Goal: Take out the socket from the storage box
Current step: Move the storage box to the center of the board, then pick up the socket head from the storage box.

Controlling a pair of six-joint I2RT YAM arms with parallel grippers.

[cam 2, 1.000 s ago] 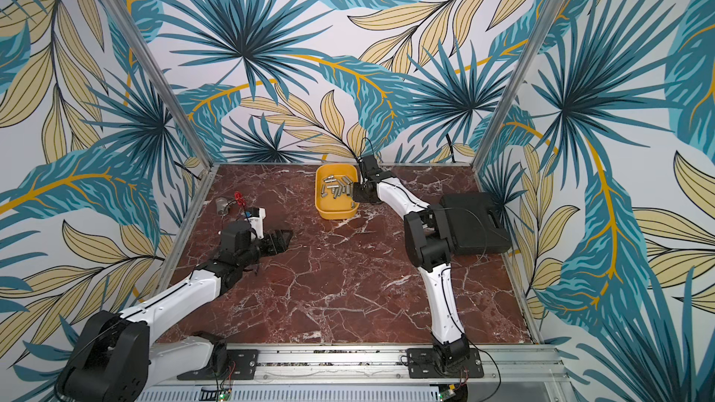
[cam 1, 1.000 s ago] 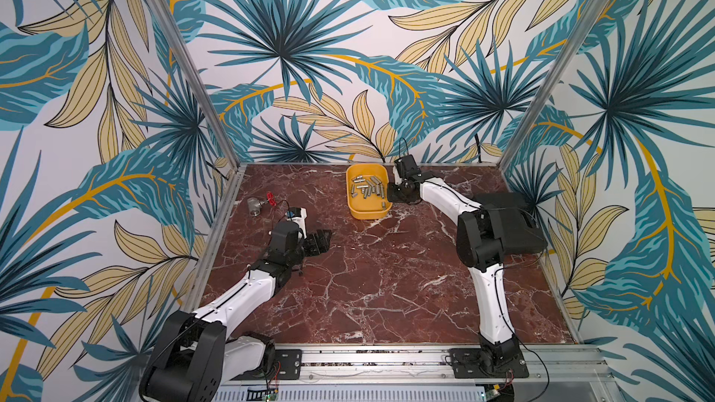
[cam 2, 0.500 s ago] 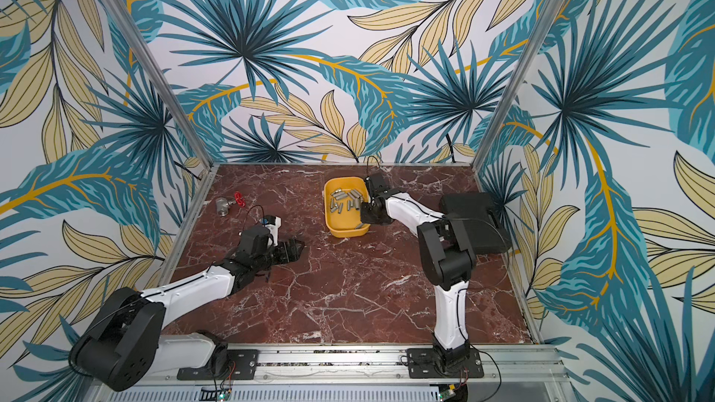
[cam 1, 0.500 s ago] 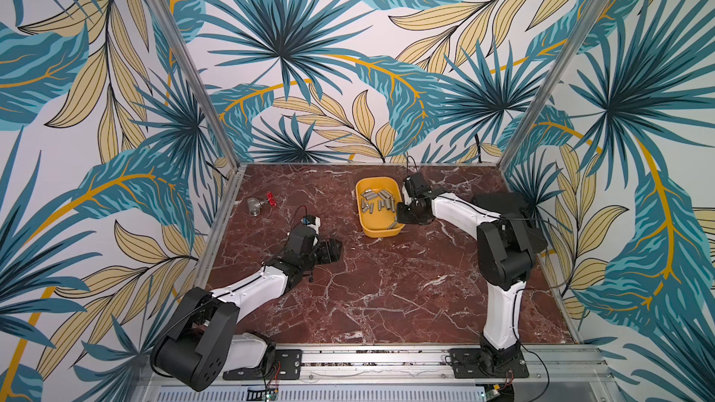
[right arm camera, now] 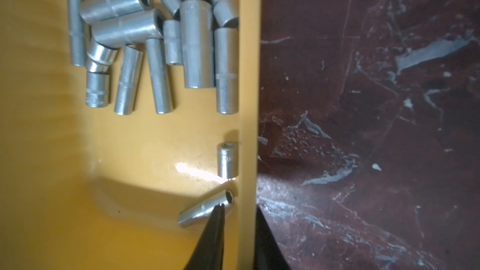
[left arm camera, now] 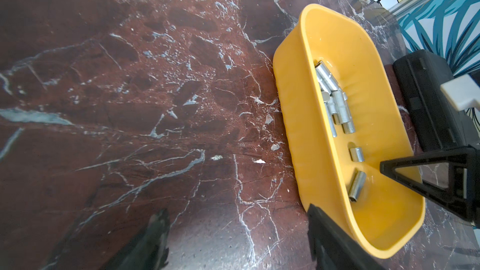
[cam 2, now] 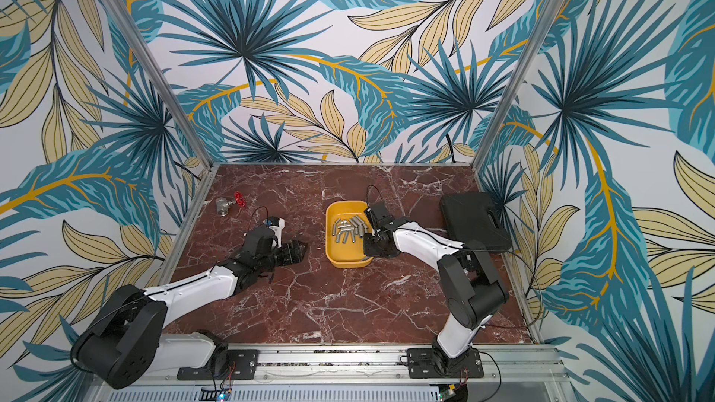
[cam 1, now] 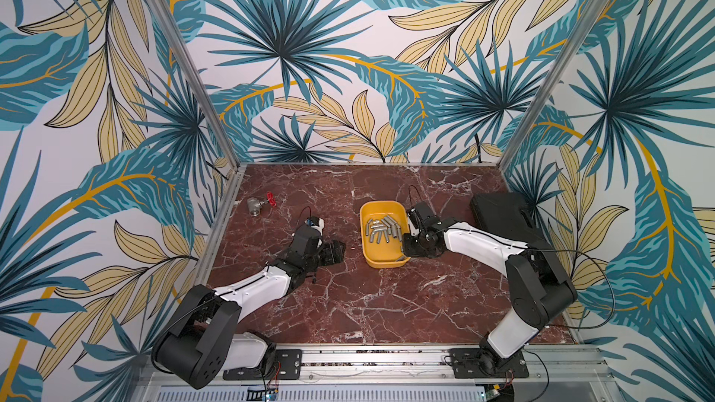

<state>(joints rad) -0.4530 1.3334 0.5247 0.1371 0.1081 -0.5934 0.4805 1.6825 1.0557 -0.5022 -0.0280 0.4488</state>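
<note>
- Worktop (cam 1: 387, 303) of red marble carries everything. Going outward from the arm bases, the left hand (cam 1: 336, 255) comes first, at 9 o'clock of the storage box (cam 1: 383, 259).
- Its jaws stand wide and hold nothing. It points at the box, probably ready to steady or receive.
- The right hand (right arm camera: 239, 205), at the box's 4 o'clock corner, is nearly closed astride the side wall, one finger inside and one outside. That reads as a pinch on the wall to drag the box toward the arm bases, not a grip on a socket.
- The inner fingertip (right arm camera: 214, 229) lies over a tilted socket (right arm camera: 194, 215). A short socket (right arm camera: 227, 161) sits just beyond, against the same wall.
- The other sockets (cam 1: 381, 228) are heaped toward the box's 12 o'clock end.
- Farther off, a black case (cam 1: 503, 216) lies at 2 o'clock and a valve (cam 1: 257, 206) at 10 o'clock.
</note>
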